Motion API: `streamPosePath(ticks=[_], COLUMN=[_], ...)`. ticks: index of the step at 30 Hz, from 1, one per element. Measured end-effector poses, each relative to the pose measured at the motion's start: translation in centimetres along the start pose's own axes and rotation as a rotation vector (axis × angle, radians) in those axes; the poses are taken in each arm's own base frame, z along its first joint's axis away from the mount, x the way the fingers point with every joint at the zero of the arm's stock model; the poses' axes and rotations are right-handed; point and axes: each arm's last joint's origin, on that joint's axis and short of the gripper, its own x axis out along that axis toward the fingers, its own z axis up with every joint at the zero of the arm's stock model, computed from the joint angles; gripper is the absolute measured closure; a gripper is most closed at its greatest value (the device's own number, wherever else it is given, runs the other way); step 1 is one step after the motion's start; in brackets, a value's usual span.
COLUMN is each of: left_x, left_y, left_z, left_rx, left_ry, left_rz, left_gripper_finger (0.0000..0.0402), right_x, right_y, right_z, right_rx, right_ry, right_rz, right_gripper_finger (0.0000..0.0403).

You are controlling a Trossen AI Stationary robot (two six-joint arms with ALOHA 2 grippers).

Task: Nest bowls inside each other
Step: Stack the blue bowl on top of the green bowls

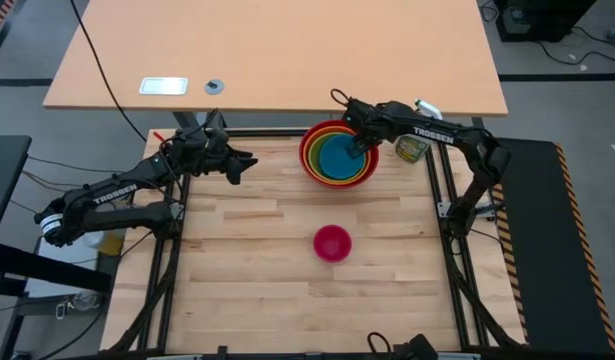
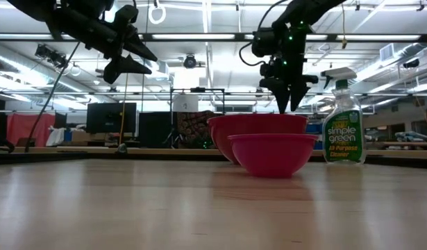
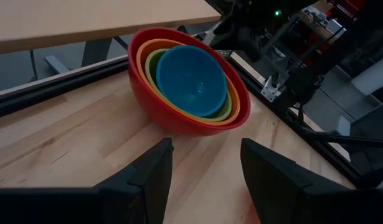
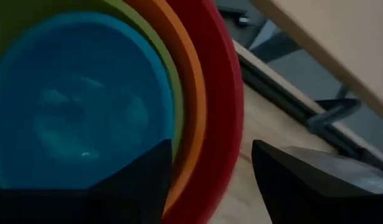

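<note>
Red, orange, lime green and blue bowls sit nested as one stack [image 1: 338, 153] at the far middle of the table, the blue bowl [image 3: 192, 79] innermost. The pink bowl [image 1: 332, 243] stands alone on its base nearer the table's middle, upright. My right gripper [image 1: 362, 146] hangs open just above the stack's far right rim, pointing steeply down. In the right wrist view its fingers stand either side of the red rim [image 4: 225, 112], clear of it. My left gripper [image 1: 249, 161] waits open and raised at the far left, facing the stack.
A clear spray bottle [image 1: 412, 148] with a green label stands upright just right of the stack, close behind my right arm. A tan table [image 1: 277, 50] lies beyond the far edge. Bare wood [image 1: 247, 270] spreads around the pink bowl.
</note>
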Motion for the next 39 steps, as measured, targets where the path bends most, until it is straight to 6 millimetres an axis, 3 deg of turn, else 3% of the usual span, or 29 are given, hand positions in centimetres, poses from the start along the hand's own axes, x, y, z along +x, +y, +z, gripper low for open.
streamPosePath(ticks=[5, 12, 18, 22, 30, 33, 39], left_x=[0.0, 0.0, 0.0, 0.0, 0.0, 0.0, 0.0], left_y=[0.0, 0.0, 0.0, 0.0, 0.0, 0.0, 0.0], left_z=[0.0, 0.0, 0.0, 0.0, 0.0, 0.0, 0.0], left_rx=[0.000, 0.031, 0.031, 0.031, 0.031, 0.027, 0.023], left_ry=[-0.001, -0.001, -0.001, -0.001, -0.001, -0.001, -0.001], left_rz=[0.001, 0.002, 0.002, 0.003, 0.003, 0.003, 0.003], left_gripper_finger=[0.0209, 0.0209, 0.0209, 0.0209, 0.0209, 0.0209, 0.0209], right_x=[0.4, 2.5, 0.6, 0.4, 3.5, 2.8, -0.3], right_y=[0.1, -0.6, -0.5, 0.0, 0.3, 0.1, 0.0], right_z=[0.0, -0.8, 0.3, 0.8, -1.4, -1.2, 1.2], right_rx=[-0.047, -0.089, -0.062, -0.058, -0.135, -0.119, -0.086], right_ry=[-0.017, 0.014, -0.015, -0.062, 0.003, 0.014, -0.098], right_rz=[-0.015, -0.033, -0.014, 0.047, 0.024, -0.006, 0.027], right_gripper_finger=[0.0190, 0.0205, 0.0211, 0.0212, 0.0212, 0.0212, 0.0212])
